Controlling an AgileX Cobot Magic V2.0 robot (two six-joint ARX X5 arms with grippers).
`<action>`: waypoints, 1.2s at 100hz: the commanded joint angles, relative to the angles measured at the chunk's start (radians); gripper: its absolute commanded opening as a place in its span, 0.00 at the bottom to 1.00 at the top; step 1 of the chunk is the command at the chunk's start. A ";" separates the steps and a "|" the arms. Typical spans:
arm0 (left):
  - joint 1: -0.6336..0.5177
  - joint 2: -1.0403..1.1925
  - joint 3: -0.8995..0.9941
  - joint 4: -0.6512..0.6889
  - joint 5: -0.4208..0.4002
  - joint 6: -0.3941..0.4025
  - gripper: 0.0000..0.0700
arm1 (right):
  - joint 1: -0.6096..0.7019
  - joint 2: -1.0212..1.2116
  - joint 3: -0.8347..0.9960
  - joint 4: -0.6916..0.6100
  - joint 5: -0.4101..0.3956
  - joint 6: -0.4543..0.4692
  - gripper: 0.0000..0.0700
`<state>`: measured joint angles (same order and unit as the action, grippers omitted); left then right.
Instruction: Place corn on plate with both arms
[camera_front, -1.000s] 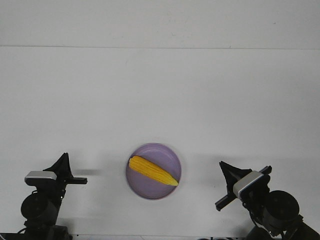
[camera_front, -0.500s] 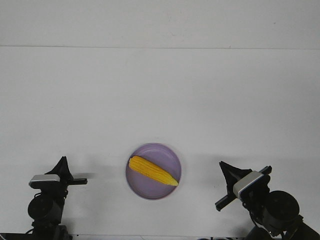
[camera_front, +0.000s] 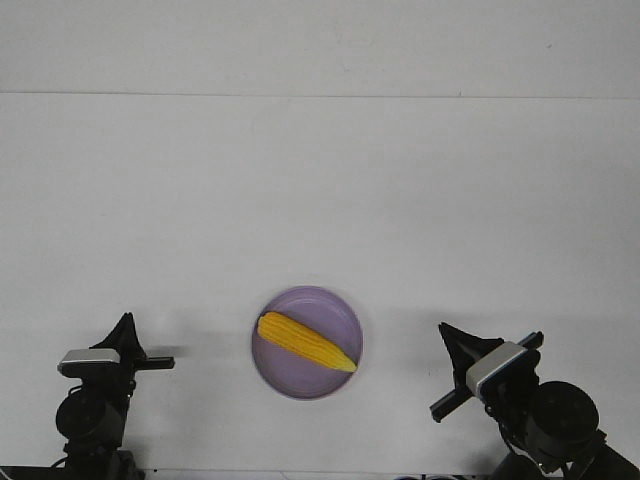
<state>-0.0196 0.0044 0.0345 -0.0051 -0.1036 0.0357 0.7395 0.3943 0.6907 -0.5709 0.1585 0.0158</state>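
Note:
The yellow-orange corn (camera_front: 306, 342) lies diagonally inside the lavender plate (camera_front: 340, 304), near the table's front edge at centre. Its paler tip points to the right and toward the front. My left gripper (camera_front: 126, 322) stands far left of the plate, its black fingers closed to a single point with nothing in them. My right gripper (camera_front: 447, 333) stands to the right of the plate, also closed to one point and holding nothing. Both are well apart from the plate and the corn.
A white table (camera_front: 320, 200) stretches away behind the plate, with a seam line running across it at the far side. The arm bases sit at the near corners.
The left arm has drawn back a little toward the near edge and sits lower. The right arm, plate and corn have not moved.

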 joint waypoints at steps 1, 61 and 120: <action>0.002 -0.002 -0.021 0.011 -0.002 0.008 0.02 | 0.009 0.005 0.003 0.010 0.000 0.014 0.02; 0.002 -0.002 -0.021 0.011 -0.001 0.008 0.02 | -0.716 -0.295 -0.301 0.205 -0.217 -0.127 0.02; 0.002 -0.002 -0.021 0.010 -0.002 0.008 0.02 | -0.805 -0.393 -0.678 0.555 -0.234 -0.031 0.02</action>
<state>-0.0196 0.0044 0.0345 -0.0059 -0.1036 0.0357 -0.0624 0.0044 0.0158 -0.0307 -0.0757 -0.0360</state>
